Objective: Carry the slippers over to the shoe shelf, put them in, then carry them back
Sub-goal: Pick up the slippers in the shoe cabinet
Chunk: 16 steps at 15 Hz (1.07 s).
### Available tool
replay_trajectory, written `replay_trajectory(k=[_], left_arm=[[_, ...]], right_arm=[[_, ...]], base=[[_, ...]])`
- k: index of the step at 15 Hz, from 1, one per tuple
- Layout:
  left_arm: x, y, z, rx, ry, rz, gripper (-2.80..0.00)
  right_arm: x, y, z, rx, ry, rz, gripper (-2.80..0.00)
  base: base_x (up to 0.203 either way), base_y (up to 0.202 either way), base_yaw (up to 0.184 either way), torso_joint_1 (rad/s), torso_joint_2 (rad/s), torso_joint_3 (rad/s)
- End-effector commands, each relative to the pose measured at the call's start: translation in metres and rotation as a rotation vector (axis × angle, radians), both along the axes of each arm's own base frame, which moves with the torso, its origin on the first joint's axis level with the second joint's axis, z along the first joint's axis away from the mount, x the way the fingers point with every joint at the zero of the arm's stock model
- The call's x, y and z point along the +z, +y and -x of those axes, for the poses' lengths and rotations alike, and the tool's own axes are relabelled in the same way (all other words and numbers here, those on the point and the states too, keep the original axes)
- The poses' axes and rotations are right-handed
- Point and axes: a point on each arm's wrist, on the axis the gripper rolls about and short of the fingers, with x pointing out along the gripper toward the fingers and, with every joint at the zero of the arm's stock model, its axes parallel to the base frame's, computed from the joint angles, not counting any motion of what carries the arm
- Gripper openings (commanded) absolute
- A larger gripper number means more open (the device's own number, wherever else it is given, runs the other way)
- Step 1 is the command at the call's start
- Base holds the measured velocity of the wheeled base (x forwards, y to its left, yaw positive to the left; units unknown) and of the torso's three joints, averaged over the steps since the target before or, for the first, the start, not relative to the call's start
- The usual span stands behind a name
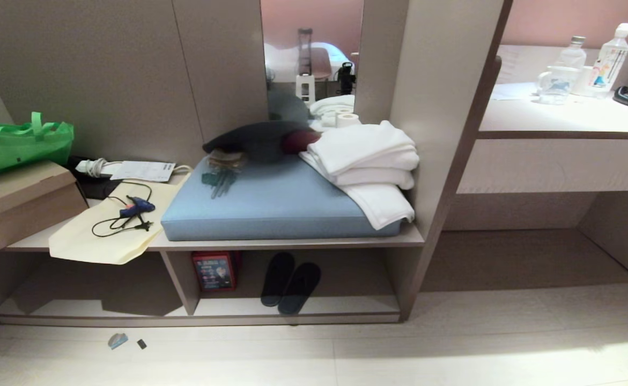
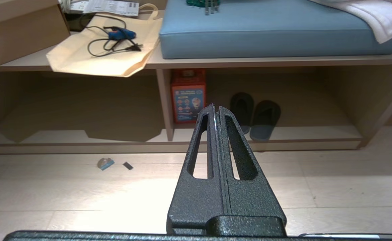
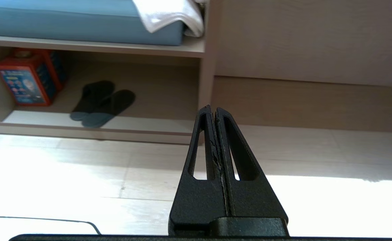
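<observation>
The slippers [image 1: 290, 282] are seen inside the shoe shelf [image 1: 292, 244]; the return is judged outstanding, with the left gripper [image 2: 215, 107] and right gripper [image 3: 213, 108] pressed closed, empty.

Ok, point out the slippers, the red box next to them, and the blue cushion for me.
slippers [image 1: 290, 283]: head view, where the two dark uppers meet, in the shelf's right cubby.
red box [image 1: 215, 271]: head view, middle of its printed front.
blue cushion [image 1: 276, 201]: head view, bare top surface.
</observation>
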Motion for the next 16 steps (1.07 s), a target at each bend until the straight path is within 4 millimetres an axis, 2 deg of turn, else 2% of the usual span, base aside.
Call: replay_trajectory(k=[1, 16], left_arm=[[-0.002, 0.0, -0.0007, 0.001, 0.008, 0.0, -2.8], [-0.0021, 0.0, -0.0006, 0.0, 0.007, 0.001, -2.8]], right_arm=[[0.0, 0.0, 0.0, 0.0, 0.0, 0.0, -2.8], [0.0, 0.0, 0.0, 0.0, 0.0, 0.001, -2.8]], base=[[0.0, 0.192, -0.003, 0.002, 0.0, 0.007], [0.0, 0.194, -0.001, 0.003, 0.0, 0.002]])
